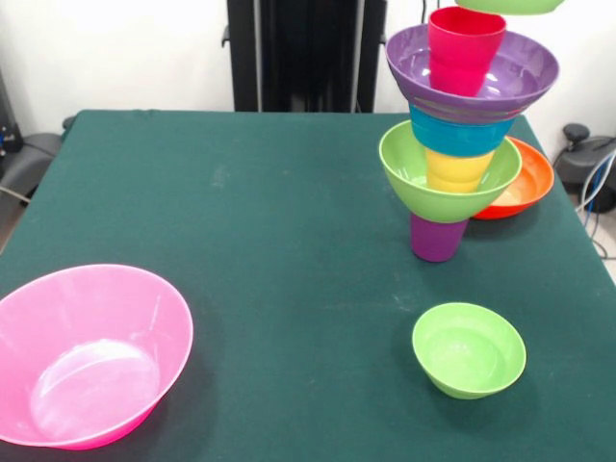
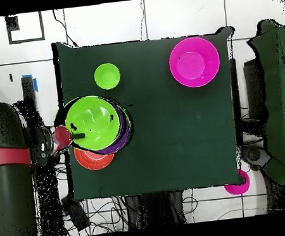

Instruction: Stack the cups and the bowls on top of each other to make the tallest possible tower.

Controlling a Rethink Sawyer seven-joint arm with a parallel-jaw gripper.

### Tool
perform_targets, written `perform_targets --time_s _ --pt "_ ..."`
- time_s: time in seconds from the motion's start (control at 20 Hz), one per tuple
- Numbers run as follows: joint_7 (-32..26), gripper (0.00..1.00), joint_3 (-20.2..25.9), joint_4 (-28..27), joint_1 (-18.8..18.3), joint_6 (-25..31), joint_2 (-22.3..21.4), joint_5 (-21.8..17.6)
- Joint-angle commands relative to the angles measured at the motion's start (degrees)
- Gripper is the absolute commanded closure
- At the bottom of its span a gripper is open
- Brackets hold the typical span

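**Gripper at the rim of a lime green bowl held above the tower**

The gripper [image 2: 76,136] shows only in the overhead view, as a dark piece at the left rim of the held lime green bowl [image 2: 93,121]. It is closed, pinching the rim.

The tower [image 1: 452,144] stands on the green table [image 1: 241,212] towards its far right in the front view. From the bottom it has a purple cup [image 1: 438,239], a lime green bowl [image 1: 448,192], a yellow cup [image 1: 459,170], a blue bowl [image 1: 460,135], a wide purple bowl [image 1: 525,77] and a red cup [image 1: 466,48]. Only the lower edge of the held bowl shows at the picture's upper border. An orange-red bowl [image 1: 527,183] sits just behind the tower, partly hidden by it.

A small lime green bowl [image 1: 470,348] stands alone in front of the tower, well apart from it. A large hot pink bowl [image 1: 87,356] lies at the near left corner.

From above, the held bowl covers nearly the whole tower, leaving only a sliver of purple rim. There the tower sits close to the table's left edge. The middle of the table and the lower right part lie open.
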Motion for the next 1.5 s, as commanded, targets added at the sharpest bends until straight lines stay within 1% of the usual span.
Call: perform_targets --time_s 0.05,0.3,0.4,0.5,0.6,0.75,1.0,1.2,1.35,1.5 --pt "1.67 1.00 3.38 4.93 -1.53 -4.38 0.93 -2.65" --pt "0.90 1.00 3.27 5.68 -1.64 -5.53 0.73 -3.56" --pt "-0.05 1.00 3.08 6.83 -1.77 -6.51 0.17 -4.15" --pt "0.28 1.00 2.69 7.50 -1.58 -7.63 0.59 -4.97" --pt "1.00 1.00 2.86 7.83 -1.69 -8.63 0.95 -4.56" --pt "1.12 1.00 2.78 7.28 -1.38 -8.02 1.19 -4.26" --pt "1.13 1.00 2.42 7.73 -1.22 -8.97 1.49 -4.68" --pt "-1.06 1.00 2.35 8.40 -1.37 -7.68 -0.35 -4.34" --pt "-2.43 1.00 2.27 7.91 -1.43 -5.45 -1.77 -3.91" --pt "-2.75 1.00 2.46 7.23 -1.53 -4.47 -1.69 -3.79"
